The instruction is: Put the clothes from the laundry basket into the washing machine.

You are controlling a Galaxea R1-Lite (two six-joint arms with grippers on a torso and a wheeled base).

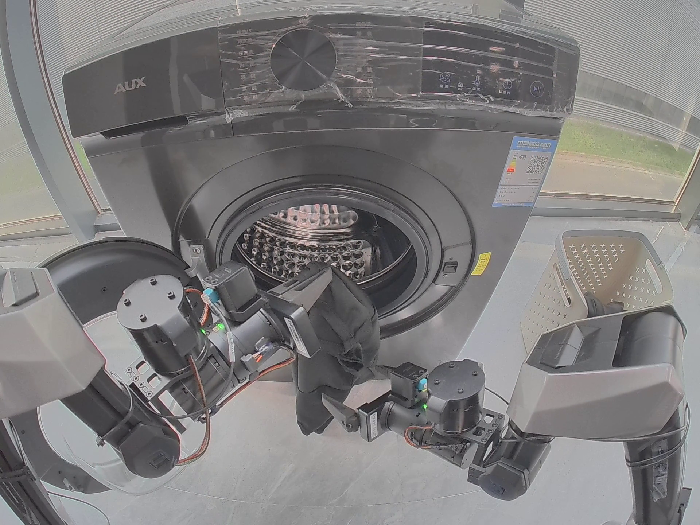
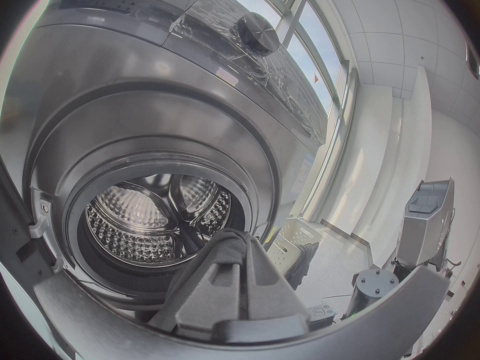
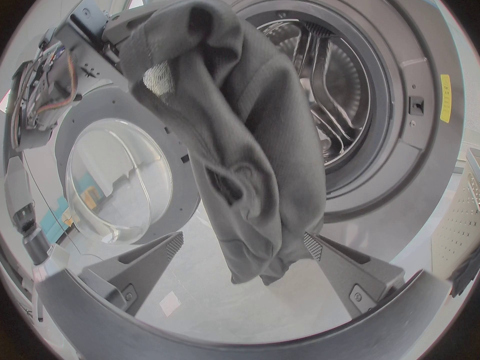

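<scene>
A dark grey garment (image 1: 339, 344) hangs from my left gripper (image 1: 315, 282), which is shut on its top edge just in front of the washing machine's open drum (image 1: 321, 246). In the left wrist view the closed fingers (image 2: 220, 286) pinch the cloth (image 2: 220, 251) before the drum (image 2: 155, 216). My right gripper (image 1: 341, 413) is open, low and close to the garment's hanging lower end. Its two fingers (image 3: 150, 261) spread either side of the garment (image 3: 240, 126). The white laundry basket (image 1: 612, 271) stands on the floor to the right of the machine.
The machine's round glass door (image 1: 95, 286) is swung open to the left, behind my left arm. Another dark cloth (image 2: 305, 261) hangs over the basket (image 2: 295, 233). Pale floor lies free in front of the machine.
</scene>
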